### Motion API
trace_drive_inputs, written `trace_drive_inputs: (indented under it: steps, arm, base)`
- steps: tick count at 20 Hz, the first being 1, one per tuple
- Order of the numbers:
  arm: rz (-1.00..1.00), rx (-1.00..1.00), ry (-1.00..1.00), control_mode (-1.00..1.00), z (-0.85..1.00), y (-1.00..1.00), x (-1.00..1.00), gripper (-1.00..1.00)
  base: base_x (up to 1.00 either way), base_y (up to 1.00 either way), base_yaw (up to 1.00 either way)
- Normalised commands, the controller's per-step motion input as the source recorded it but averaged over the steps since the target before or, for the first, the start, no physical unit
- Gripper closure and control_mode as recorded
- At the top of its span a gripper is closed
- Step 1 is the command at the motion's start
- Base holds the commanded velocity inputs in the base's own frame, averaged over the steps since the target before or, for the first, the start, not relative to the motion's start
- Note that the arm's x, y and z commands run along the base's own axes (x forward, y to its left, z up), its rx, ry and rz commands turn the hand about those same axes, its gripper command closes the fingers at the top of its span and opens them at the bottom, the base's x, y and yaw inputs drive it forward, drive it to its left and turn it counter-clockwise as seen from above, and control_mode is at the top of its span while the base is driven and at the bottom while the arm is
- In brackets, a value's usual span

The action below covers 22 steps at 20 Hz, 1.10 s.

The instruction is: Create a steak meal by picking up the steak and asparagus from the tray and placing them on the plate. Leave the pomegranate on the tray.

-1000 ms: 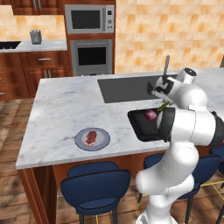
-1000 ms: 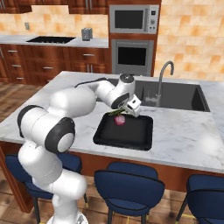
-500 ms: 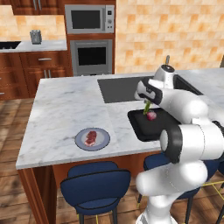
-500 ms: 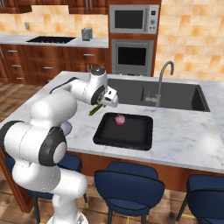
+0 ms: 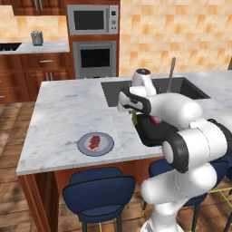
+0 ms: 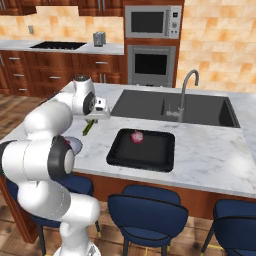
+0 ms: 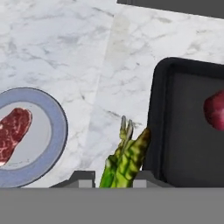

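Note:
My gripper (image 7: pixel 113 177) is shut on the green asparagus (image 7: pixel 126 158), whose tips point forward over the marble. It hangs above the counter between the black tray (image 7: pixel 183 131) and the grey-blue plate (image 7: pixel 61 127). The steak (image 7: pixel 13 131) lies on the plate. The purplish-red pomegranate (image 7: pixel 215 109) sits inside the tray. In the left base view the gripper (image 5: pixel 133 112) holds the asparagus (image 5: pixel 134 118) just left of the tray (image 5: pixel 152 134), with the plate (image 5: pixel 82 146), steak (image 5: pixel 94 142) and pomegranate (image 5: pixel 156 120) visible. In the right base view the asparagus (image 6: pixel 88 128) dangles from the gripper (image 6: pixel 93 120).
A dark sink (image 6: pixel 150 104) with a faucet (image 6: pixel 183 94) lies behind the tray (image 6: pixel 115 153). Blue stools (image 5: pixel 98 195) stand along the counter's front edge. Bare marble (image 5: pixel 68 108) stretches left of the sink, and the pomegranate (image 6: pixel 136 136) rests near the tray's far side.
The arm has swung left, carrying the asparagus up from the tray to above the counter between tray and plate. The pomegranate and steak have stayed put.

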Motion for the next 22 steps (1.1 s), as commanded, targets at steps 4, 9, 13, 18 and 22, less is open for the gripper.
trace_drive_inputs:
  steps: [4, 9, 13, 18, 22]
  arm:
    - [0.12, -0.07, 0.1, -1.0, -0.29, 0.6, 0.01, 1.0]
    - [0.01, 0.0, 0.02, -1.0, -0.44, 0.46, -0.04, 1.0]
    - [0.0, 0.0, 0.0, -1.0, -0.42, 0.49, -0.13, 1.0]
    - [0.0, 0.0, 0.0, -1.0, -0.3, 0.45, 0.0, 1.0]
    - [0.0, 0.0, 0.01, -1.0, -0.29, 0.38, 0.0, 1.0]
  base:
    - [0.0, 0.0, 0.0]
    - [0.0, 0.0, 0.0]
    - [0.0, 0.0, 0.0]
    - [0.0, 0.0, 0.0]
    - [0.0, 0.0, 0.0]
